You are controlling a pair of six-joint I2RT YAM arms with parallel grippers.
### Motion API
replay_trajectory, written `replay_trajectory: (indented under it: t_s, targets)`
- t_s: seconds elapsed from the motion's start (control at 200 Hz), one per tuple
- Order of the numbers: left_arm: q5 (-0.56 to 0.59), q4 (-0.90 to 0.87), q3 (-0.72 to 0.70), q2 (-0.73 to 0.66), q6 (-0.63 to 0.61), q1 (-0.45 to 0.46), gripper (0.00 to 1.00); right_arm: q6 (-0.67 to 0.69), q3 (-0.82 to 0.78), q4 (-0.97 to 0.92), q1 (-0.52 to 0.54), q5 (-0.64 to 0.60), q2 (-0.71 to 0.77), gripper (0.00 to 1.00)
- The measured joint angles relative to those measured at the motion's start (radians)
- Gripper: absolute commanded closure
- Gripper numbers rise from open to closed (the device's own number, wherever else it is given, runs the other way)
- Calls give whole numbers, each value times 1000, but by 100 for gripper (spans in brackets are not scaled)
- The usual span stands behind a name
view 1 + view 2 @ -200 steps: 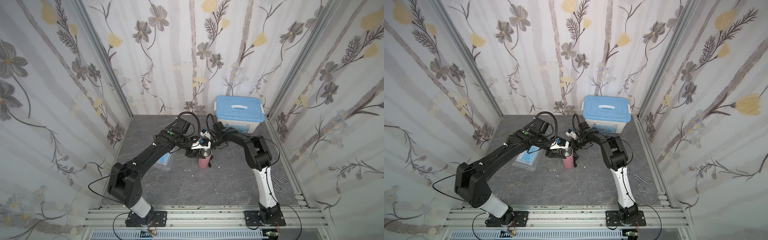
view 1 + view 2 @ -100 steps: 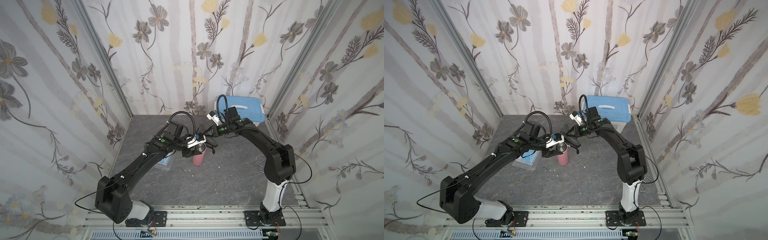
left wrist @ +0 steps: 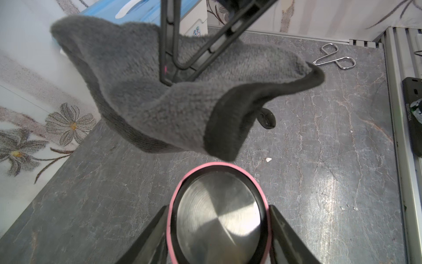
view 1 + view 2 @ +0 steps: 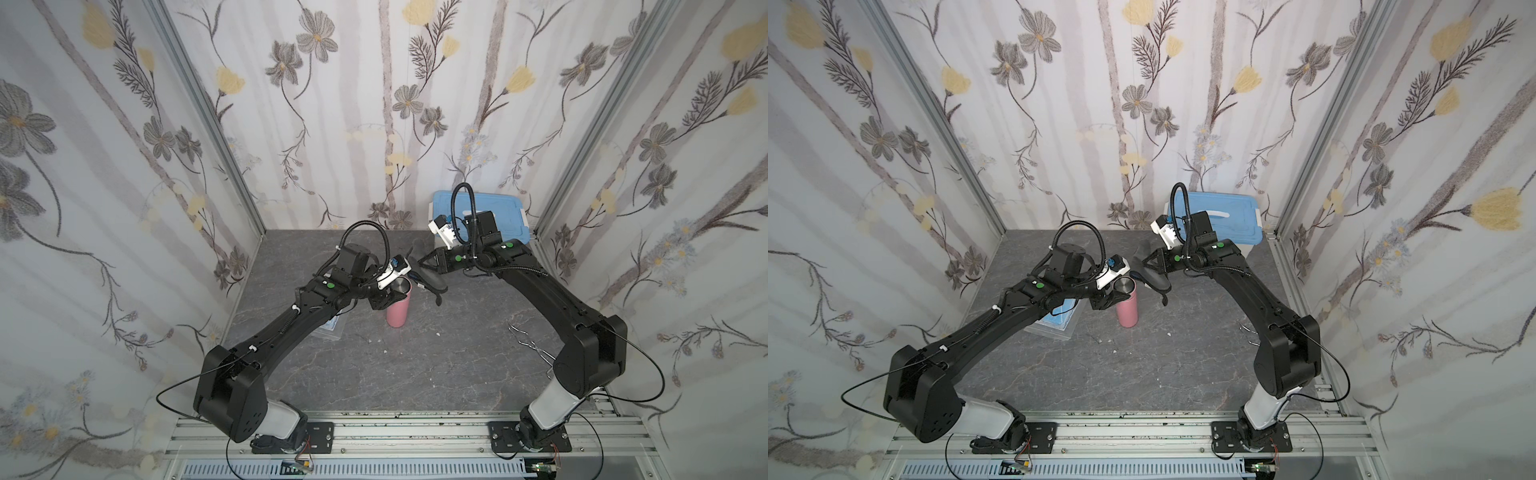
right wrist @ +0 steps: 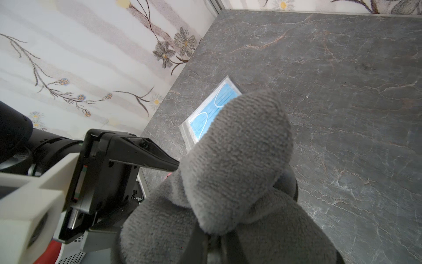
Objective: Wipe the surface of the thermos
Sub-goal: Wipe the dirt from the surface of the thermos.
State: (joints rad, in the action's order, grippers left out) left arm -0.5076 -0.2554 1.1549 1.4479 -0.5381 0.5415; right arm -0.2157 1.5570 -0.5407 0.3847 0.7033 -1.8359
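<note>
The pink thermos (image 4: pixel 398 312) (image 4: pixel 1128 311) stands upright mid-table, its brushed-silver cap (image 3: pixel 218 217) facing up. My left gripper (image 4: pixel 392 297) (image 4: pixel 1119 297) (image 3: pixel 218 230) is shut on the thermos just under the cap, one finger (image 3: pixel 155 230) on each side. My right gripper (image 4: pixel 420 264) (image 4: pixel 1144 263) (image 5: pixel 217 235) is shut on a grey fluffy cloth (image 4: pixel 429 281) (image 4: pixel 1153 281) (image 3: pixel 159 102) (image 5: pixel 230 155). The cloth hangs in the air just beyond the thermos top and does not touch it. It hides the right fingertips in the right wrist view.
A white box with a blue lid (image 4: pixel 505 208) (image 4: pixel 1229 220) stands at the back right. A bagged blue face mask (image 4: pixel 1059 322) (image 5: pixel 212 109) lies left of the thermos under my left arm. Metal scissors (image 4: pixel 532 345) (image 3: pixel 335 57) lie at the right. Small white crumbs (image 4: pixel 436 333) dot the table.
My right gripper has pulled the cloth up and away from the thermos side. Both arms have risen at the elbows. The thermos has shifted slightly left in my left gripper.
</note>
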Motion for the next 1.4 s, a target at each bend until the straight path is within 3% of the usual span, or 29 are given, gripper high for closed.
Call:
replay_trajectory:
  t_s: [0.245,0.31,0.525,0.684,1.104,1.169,1.244,1.399]
  targets:
    - [6,92,-23,19,51,14,100,-3,-45,1,-20,-9,21,100]
    - [9,106,-28,19,61,15,96,-3,-55,0,-26,-11,27,100]
    - [21,126,-29,26,78,16,75,-4,-64,3,-38,-16,38,100]
    - [30,145,-41,23,93,17,70,-14,-64,5,-39,-16,38,100]
    - [48,170,-79,-8,97,18,40,-29,-64,8,-40,-15,34,100]
    - [49,177,-82,-8,98,18,27,-29,-64,8,-40,-15,34,100]
    - [72,178,-87,-8,94,18,24,-29,-64,8,-40,-15,34,100]
    - [87,184,-94,-7,93,16,5,-29,-64,8,-40,-15,34,100]
